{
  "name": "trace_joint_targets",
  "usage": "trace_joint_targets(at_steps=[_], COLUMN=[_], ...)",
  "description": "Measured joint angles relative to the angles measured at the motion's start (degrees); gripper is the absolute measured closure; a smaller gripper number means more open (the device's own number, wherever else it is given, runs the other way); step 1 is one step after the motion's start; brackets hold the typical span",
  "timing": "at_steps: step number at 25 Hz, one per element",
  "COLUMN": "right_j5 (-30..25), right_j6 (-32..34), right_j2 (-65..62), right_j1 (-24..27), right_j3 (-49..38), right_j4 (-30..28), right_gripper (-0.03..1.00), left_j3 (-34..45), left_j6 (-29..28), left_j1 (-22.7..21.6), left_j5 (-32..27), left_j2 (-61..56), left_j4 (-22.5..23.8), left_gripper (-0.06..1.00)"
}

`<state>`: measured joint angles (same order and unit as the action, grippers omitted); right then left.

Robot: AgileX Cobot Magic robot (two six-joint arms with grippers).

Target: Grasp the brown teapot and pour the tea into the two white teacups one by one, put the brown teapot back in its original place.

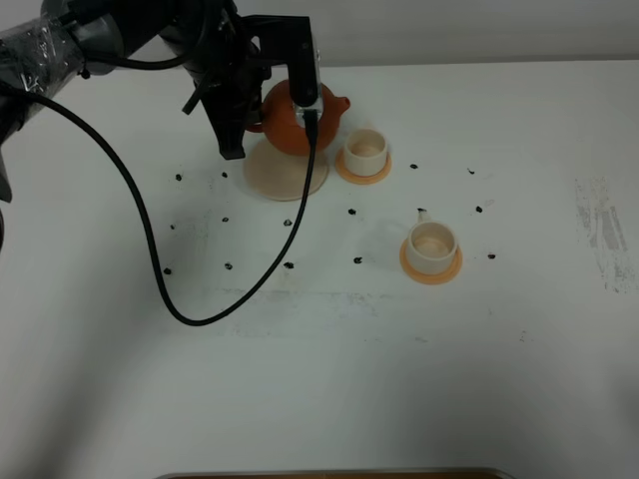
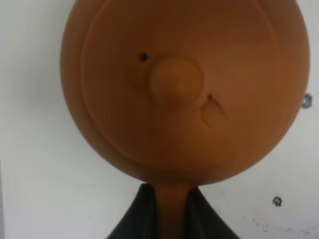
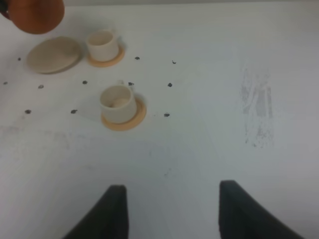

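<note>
While left gripper [image 2: 169, 209] is clenching handle of brown teapot [image 1: 280, 128], teapot is hanging lifted over cream saucer [image 1: 285, 180], spout pointing toward white teacup [image 1: 365, 150] beside saucer. Other teacup [image 1: 432, 244] is sitting apart on orange coaster [image 1: 451, 267]. Right gripper [image 3: 172, 209] is hovering over table [image 1: 399, 379], jaws released.

A white table [image 1: 519, 379] is seen to fill nearly the whole scene; its matt top is evenly lit, and only soft shadows are cast on it; small black marks [image 1: 179, 178] are scattered over its middle; faint grey smudges [image 1: 329, 297] are spread across it nearer the front; a scuffed grey patch [image 1: 604, 230] is found towards its right side; a pale grey strip [image 1: 479, 30] is seen beyond the far edge, perhaps a wall; a thin brown edge [image 1: 329, 474] is glimpsed along the near side.
</note>
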<state>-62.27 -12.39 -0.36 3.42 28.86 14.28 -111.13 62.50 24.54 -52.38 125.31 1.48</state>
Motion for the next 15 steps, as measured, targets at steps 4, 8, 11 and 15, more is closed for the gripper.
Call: trace_joint_targets(at_steps=[4, 8, 11, 15], right_j5=[0.0, 0.0, 0.0, 0.0], right_j6=[0.0, 0.0, 0.0, 0.0], right_j2=[0.0, 0.0, 0.0, 0.0], right_j1=[0.0, 0.0, 0.0, 0.0], right_j3=[0.0, 0.0, 0.0, 0.0], right_j4=[0.0, 0.0, 0.0, 0.0], right_gripper=[0.53, 0.53, 0.53, 0.53], left_j3=[0.0, 0.0, 0.0, 0.0], left_j6=[0.0, 0.0, 0.0, 0.0], left_j1=[2.7, 5.4, 6.8, 8.3], left_j5=[0.0, 0.0, 0.4, 0.9], left_j2=[-0.4, -0.4, -0.4, -0.4], left_j4=[0.0, 1.4, 2.7, 3.7], left_gripper=[0.82, 0.82, 0.82, 0.82])
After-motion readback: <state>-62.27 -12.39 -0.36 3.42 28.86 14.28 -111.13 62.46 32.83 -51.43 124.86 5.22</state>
